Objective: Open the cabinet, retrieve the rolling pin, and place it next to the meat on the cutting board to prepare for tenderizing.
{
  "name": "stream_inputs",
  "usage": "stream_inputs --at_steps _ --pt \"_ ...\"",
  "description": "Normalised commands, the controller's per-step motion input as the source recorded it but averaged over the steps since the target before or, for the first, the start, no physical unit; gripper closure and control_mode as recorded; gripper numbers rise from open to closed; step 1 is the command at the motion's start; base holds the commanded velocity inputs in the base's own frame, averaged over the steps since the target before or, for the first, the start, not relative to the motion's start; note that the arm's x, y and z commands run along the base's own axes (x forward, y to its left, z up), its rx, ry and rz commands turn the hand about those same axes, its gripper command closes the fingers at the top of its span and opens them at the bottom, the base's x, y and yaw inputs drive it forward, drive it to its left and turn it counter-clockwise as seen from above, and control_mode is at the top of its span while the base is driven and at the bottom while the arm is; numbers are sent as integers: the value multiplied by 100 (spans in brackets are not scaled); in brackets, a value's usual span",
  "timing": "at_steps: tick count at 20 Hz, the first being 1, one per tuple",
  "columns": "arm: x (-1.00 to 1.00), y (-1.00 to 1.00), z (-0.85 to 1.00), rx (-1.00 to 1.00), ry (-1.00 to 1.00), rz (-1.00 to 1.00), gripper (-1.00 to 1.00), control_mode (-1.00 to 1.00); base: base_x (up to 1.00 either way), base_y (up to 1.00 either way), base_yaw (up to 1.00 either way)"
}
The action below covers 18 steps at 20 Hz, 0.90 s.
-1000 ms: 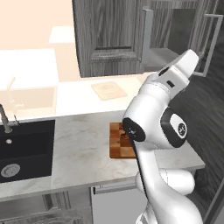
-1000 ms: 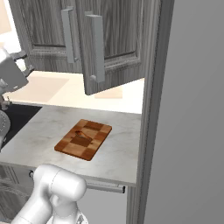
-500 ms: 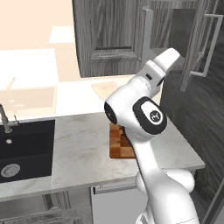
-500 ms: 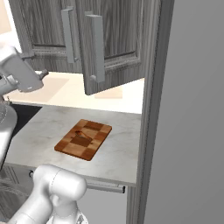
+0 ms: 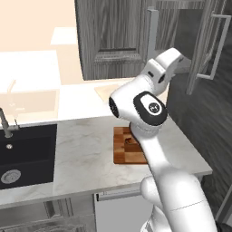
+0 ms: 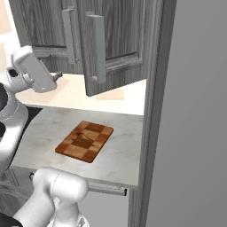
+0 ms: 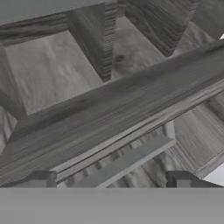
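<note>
Tool: we see it spread, nothing pinched, facing the cabinet
Cabinet: one door ajar
Tabletop: carries cutting board with meat

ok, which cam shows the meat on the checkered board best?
Right base view: the meat sits unobstructed on the cutting board. In the left base view the arm covers much of the board, leaving only part of the meat visible. The hand view looks at the cabinet instead.

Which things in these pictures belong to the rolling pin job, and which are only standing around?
For the job:
cabinet, one door open
cutting board
meat, on that board
gripper, open

Just around:
sink
faucet
</note>
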Motion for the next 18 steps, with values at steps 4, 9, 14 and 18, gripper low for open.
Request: stream_inputs --at_steps 4,9,14,18 --pt "39 -37 -14 0 5 0 -100 -100 0 0 0" --pt "32 -33 -14 1 5 0 -100 -100 0 0 0" --pt "17 -36 -11 3 1 0 -100 -100 0 0 0" --pt "17 -32 -1 3 5 -2 -100 -100 0 0 0"
